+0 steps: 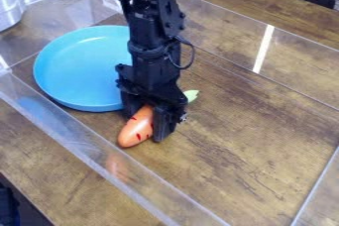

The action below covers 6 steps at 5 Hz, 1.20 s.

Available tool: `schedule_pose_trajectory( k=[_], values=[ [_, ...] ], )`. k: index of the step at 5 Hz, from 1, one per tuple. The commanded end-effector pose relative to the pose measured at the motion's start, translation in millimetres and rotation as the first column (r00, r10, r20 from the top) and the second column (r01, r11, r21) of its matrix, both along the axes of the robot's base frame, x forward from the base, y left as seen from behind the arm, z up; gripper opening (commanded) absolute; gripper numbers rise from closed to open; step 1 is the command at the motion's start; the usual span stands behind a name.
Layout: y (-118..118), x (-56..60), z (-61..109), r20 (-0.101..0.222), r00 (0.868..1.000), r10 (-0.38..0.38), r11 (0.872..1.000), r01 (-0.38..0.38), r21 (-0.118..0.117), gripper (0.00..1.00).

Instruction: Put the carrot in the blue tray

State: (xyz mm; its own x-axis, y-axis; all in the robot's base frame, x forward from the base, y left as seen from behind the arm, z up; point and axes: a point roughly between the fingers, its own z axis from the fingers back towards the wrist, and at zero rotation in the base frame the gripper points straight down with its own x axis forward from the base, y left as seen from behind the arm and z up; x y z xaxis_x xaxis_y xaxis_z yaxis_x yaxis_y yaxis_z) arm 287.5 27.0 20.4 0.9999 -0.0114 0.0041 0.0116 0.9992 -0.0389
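Your open wooden table (252, 141) right of the arm; blue tray (73, 66) close at left.

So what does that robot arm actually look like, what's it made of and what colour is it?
The arm is a slim, mostly black column of boxy segments, with bright blue parts near the top. Black cables loop off its upper end and along its side. It ends in a black gripper with two short, blocky fingers. No markings are readable.
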Motion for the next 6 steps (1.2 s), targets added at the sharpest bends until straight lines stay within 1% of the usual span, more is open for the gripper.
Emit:
schedule_pose_trajectory(
  k=[1,5,6],
  values=[
    [8.0,5.7,18.6,0.043,0.999,0.009,1.000,-0.010,0.016,0.00],
    [11.2,5.1,36.9,0.043,0.999,-0.010,0.999,0.008,0.042,0.00],
    [12.4,5.1,45.3,0.048,0.999,-0.018,0.999,0.015,0.050,0.00]
  ],
)
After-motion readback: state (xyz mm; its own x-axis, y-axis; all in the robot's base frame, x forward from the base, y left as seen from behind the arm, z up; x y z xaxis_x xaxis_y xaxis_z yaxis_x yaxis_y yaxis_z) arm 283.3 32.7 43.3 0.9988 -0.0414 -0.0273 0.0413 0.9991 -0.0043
